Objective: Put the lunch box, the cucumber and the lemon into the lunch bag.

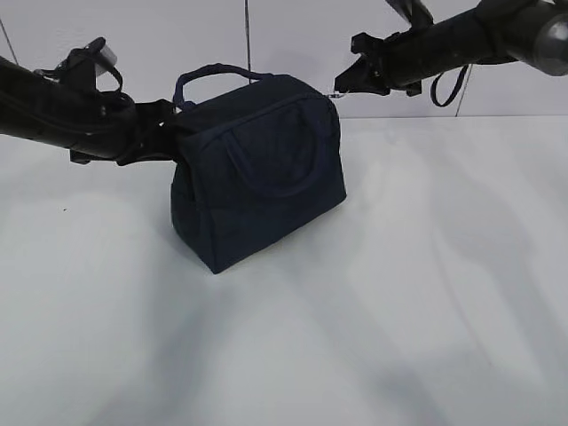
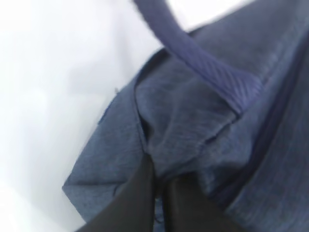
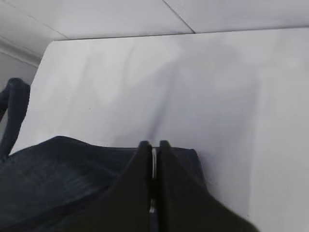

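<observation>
Boxy dark navy fabric lunch bag point(image 1: 266, 169) on the white surface point(image 1: 373, 337): left gripper point(image 2: 157, 193) fingers pinch the end fabric, right gripper point(image 3: 153, 159) fingers clamp the silver ring pull point(image 3: 153, 162); draw the zipper steadily against the left anchor

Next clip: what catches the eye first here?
The navy lunch bag stands left of centre on the white table, closed as far as shows. The left gripper pinches fabric at its left end. The right gripper is shut on the silver ring pull at the bag's right end.
</observation>
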### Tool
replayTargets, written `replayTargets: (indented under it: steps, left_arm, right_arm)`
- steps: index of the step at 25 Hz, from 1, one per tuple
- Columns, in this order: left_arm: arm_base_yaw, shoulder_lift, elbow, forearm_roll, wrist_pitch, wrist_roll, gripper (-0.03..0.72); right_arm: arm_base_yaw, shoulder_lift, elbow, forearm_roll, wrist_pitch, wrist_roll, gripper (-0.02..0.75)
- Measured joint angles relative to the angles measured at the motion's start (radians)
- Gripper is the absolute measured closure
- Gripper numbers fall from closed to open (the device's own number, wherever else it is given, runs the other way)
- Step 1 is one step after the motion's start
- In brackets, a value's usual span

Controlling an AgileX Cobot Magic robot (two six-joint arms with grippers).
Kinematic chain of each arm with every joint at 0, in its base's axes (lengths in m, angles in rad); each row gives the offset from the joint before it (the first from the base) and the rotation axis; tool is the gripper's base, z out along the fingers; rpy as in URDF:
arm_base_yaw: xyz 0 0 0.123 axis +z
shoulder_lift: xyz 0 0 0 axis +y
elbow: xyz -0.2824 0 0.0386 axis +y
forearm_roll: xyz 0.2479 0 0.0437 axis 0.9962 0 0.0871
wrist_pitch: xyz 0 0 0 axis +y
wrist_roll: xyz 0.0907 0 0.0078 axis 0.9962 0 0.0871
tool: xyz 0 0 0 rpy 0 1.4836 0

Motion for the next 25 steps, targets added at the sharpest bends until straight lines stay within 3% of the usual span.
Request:
replayTargets:
  steps: [12,16,25]
  left_arm:
    - [0.002,0.0,0.0,-0.028,-0.065,0.002,0.694]
    - [0.002,0.0,0.0,-0.033,-0.069,0.002,0.694]
    - [0.004,0.0,0.0,-0.056,-0.071,0.002,0.694]
  right_arm:
    - [-0.01,0.016,-0.004,-0.005,0.016,0.507,0.737]
    - [-0.014,0.065,-0.006,0.055,0.027,0.689,0.737]
    - [-0.016,0.088,-0.006,0.153,-0.01,0.811,0.737]
